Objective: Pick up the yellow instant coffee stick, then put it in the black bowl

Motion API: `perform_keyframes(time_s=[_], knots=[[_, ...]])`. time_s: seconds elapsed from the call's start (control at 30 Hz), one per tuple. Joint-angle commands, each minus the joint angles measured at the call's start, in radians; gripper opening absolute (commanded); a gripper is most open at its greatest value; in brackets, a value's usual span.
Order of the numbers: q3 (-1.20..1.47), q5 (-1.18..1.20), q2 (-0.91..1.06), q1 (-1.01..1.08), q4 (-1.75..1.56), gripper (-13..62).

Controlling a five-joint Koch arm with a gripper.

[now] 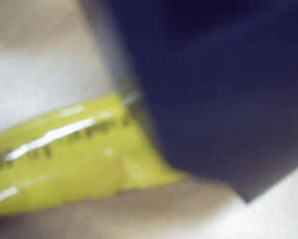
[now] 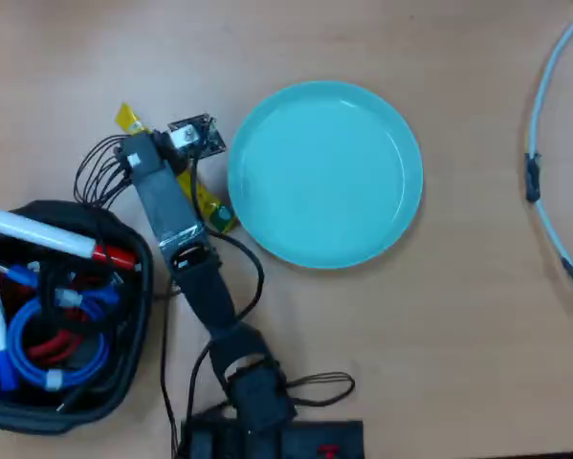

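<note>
Reading the overhead view from the left, I see the dark black rounded-square bowl with the thick rim (image 2: 133,316) at the lower left of the pale wooden surface (image 2: 439,363). It is already crowded: a white marker with a red cap (image 2: 56,239) lies across its top, and coiled blue cable (image 2: 52,339) fills the inside.

Just right of the bowl, my black arm (image 2: 186,258) reaches up the picture, and the tool (image 2: 152,158) sits at its far end, right over the long flat yellow coffee stick (image 2: 208,203). The stick lies slantwise on the surface. One yellow end shows up-left of the tool, and the green-banded end shows just beside the rim of the round light teal plate (image 2: 324,172), further right. A pale cable (image 2: 549,182) runs along the far right edge.

The wrist view is badly blurred. The yellow stick (image 1: 69,154) fills its lower left, and a dark jaw crosses over its end. I cannot tell whether the jaws have closed on the stick or only straddle it.

I judge this to be the grasp step, with the stick not yet lifted. Next I would need a firm pinch across the thin sachet, a clean lift, then a swing left and down toward the bowl, aiming for a gap clear of the marker.
</note>
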Motion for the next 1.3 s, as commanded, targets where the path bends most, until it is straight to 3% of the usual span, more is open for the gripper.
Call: perform_keyframes(time_s=[0.0,0.17,0.23,0.33,0.47,0.5,0.57,1.1,1.27], knots=[[-0.092,0.009,0.005,-0.012,-0.012,30.4],[-0.091,0.011,-0.006,-0.012,-0.011,29.4],[-0.091,0.012,-0.012,-0.014,-0.011,25.8],[-0.091,0.012,-0.014,-0.014,-0.009,14.5],[-0.089,0.012,-0.014,-0.015,-0.002,-7.8],[-0.087,0.011,-0.015,-0.015,-0.002,-9.4],[-0.086,0.011,-0.015,-0.015,-0.002,-6.0],[-0.147,-0.017,0.023,0.006,-0.011,-6.3],[-0.230,-0.124,0.078,0.015,-0.012,-6.3]])
